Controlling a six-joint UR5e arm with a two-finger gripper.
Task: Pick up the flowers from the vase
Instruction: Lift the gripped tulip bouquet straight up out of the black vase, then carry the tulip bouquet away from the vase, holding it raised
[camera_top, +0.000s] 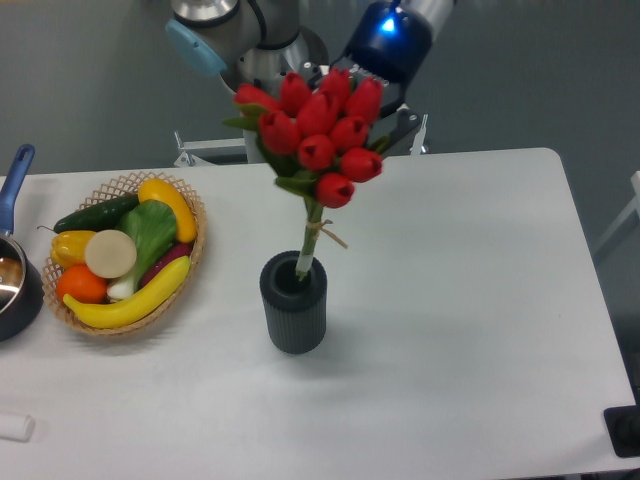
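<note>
At the far left edge of the frame a dark saucepan (14, 285) with a blue handle shows only in part, and what it contains cannot be seen well. Next to it, the wicker basket (189, 262) holds a cucumber, a yellow pepper, an orange, a banana, a green leafy vegetable and a pale round piece. In the lower left corner a small white object (15, 427) lies at the frame's edge. In the lower middle the vase (294, 312) stands upright on the white surface (470, 300), and only the lower ends of the stems are inside its mouth. The flowers (318, 140) are above it, in the upper middle of the frame, tilted to the right, with the tan string visible above the rim. Behind the buds is the hand (385, 100), clamped on the flowers, with a blue light on it. The wall behind is grey.
</note>
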